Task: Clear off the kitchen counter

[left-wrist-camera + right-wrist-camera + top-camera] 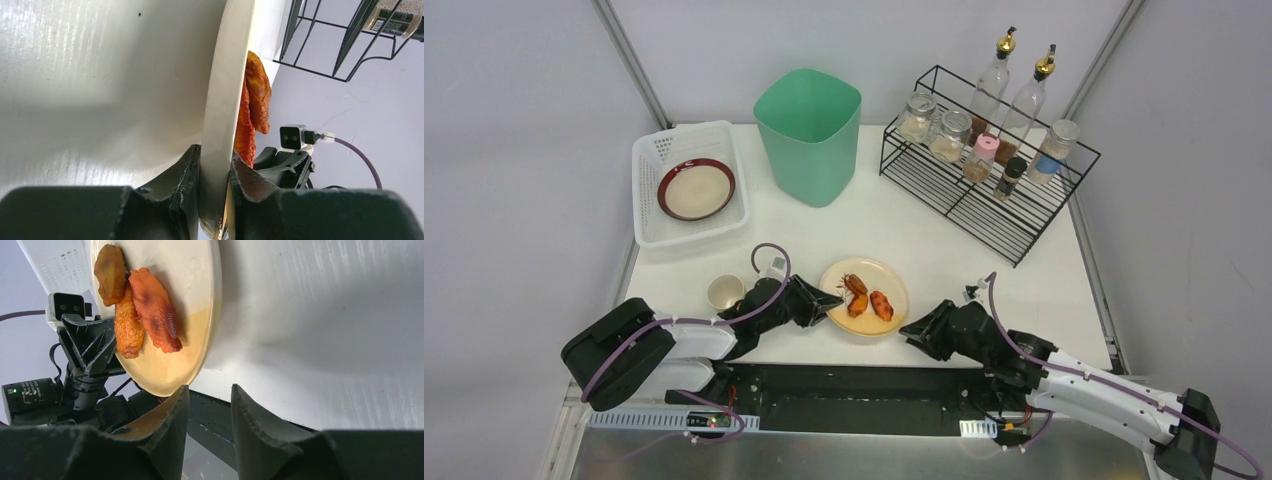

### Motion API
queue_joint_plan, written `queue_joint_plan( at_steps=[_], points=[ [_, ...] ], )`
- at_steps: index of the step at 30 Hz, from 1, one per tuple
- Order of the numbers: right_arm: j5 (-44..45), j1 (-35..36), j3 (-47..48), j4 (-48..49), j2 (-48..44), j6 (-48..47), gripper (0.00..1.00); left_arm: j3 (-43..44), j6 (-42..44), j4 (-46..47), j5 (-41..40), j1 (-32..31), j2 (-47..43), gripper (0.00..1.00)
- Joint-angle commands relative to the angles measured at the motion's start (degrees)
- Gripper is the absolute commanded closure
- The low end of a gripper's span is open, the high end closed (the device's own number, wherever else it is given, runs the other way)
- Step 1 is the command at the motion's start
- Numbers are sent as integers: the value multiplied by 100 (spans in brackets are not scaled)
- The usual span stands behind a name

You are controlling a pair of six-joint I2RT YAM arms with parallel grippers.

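A cream plate (870, 270) with pieces of fried chicken (869, 298) lies near the front edge of the kitchen counter (944, 250). My left gripper (831, 304) is shut on the plate's left rim; in the left wrist view the rim (222, 100) runs between the fingers, with the chicken (255, 95) on the far side. My right gripper (911, 331) stands open just off the plate's right rim. In the right wrist view its fingers (172, 425) flank a gap with nothing in it, and the plate (195, 325) is just beyond them.
A small cream cup (725, 292) stands left of the plate. A white basket (652, 215) at the back left holds a red-rimmed bowl (696, 189). A green bin (809, 135) stands behind the plate. A black wire rack (984, 200) with bottles and jars fills the back right.
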Motion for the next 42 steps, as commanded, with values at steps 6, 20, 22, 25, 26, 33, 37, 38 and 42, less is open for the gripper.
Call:
queue_joint_plan(
  at_steps=[6, 20, 22, 25, 26, 33, 37, 38, 42],
  points=[
    [40, 42, 32, -631, -334, -88, 61, -62, 155, 1361, -170, -30, 408, 100],
    [-107, 46, 154, -151, 249, -262, 62, 196, 538, 1145, -40, -36, -231, 100],
    [-117, 43, 160, -111, 292, -269, 62, 263, 643, 782, -63, -36, -519, 100],
    [-128, 42, 168, -79, 309, -286, 62, 347, 761, 339, -96, -35, -947, 100],
    [-129, 34, 173, -76, 315, -288, 62, 374, 795, 210, -107, -33, -1070, 100],
    [-138, 45, 212, -66, 302, -330, 62, 465, 868, -140, -148, -33, -1591, 100],
    [-150, 43, 213, -77, 294, -335, 61, 437, 851, -102, -150, -37, -1635, 100],
    [-150, 40, 213, -88, 283, -335, 62, 422, 835, -62, -150, -36, -1632, 100],
    [-109, 43, 256, -235, 187, -359, 62, 351, 797, 74, -159, -35, -1667, 100]
  ],
)
